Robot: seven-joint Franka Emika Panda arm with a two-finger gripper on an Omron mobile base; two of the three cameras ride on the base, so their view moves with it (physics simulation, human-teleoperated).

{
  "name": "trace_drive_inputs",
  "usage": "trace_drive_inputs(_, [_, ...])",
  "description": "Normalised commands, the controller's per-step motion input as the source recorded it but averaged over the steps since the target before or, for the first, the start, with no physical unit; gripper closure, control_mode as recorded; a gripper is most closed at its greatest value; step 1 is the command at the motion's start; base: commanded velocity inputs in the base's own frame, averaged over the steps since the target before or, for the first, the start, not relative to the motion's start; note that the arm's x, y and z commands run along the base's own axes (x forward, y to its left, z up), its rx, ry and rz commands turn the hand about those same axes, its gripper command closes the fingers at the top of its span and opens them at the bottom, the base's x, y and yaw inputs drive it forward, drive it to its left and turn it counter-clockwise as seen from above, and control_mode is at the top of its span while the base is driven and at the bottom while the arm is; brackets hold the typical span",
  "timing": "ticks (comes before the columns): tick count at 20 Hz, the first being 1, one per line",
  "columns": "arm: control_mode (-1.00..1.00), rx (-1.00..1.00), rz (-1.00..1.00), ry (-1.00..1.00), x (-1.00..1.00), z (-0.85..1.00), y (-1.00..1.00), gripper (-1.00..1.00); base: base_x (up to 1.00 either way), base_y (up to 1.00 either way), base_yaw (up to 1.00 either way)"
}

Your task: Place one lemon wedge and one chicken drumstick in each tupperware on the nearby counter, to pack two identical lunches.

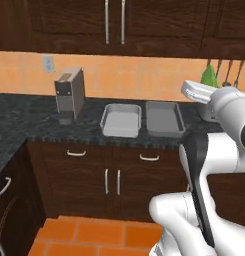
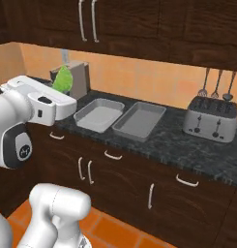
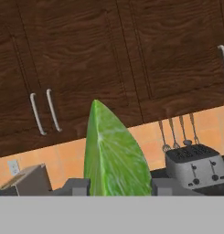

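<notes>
A green lemon wedge (image 3: 112,155) is clamped between the gripper (image 3: 118,186) fingers, raised above the counter (image 2: 187,145); two empty tupperware (image 2: 99,115) trays are seen at its two o'clock.

Two base views flank the arm, sharing the counter (image 1: 24,120), hand view close, facing upper cabinets (image 3: 86,59)

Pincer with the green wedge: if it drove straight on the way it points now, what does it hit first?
Probably the dark upper cabinet doors above the counter; the pincer, shut on the green wedge, aims up past the toaster. Depth is unclear.
</notes>
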Motion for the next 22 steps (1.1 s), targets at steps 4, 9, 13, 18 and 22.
trace_drive_inputs(4, [1.0, 0.0, 0.0, 0.0, 0.0, 0.0, 0.0, 1.0, 0.03, 1.0, -0.38])
trace_drive_inputs(9, [1.0, 0.0, 0.0, 0.0, 0.0, 0.0, 0.0, 1.0, 0.38, 0.84, -0.39])
trace_drive_inputs(13, [1.0, 0.0, 0.0, 0.0, 0.0, 0.0, 0.0, 1.0, 0.86, 0.22, -0.23])
trace_drive_inputs(18, [1.0, 0.0, 0.0, 0.0, 0.0, 0.0, 0.0, 1.0, 0.52, 0.0, -0.05])
trace_drive_inputs(22, [1.0, 0.0, 0.0, 0.0, 0.0, 0.0, 0.0, 1.0, 0.41, 0.05, 0.0])
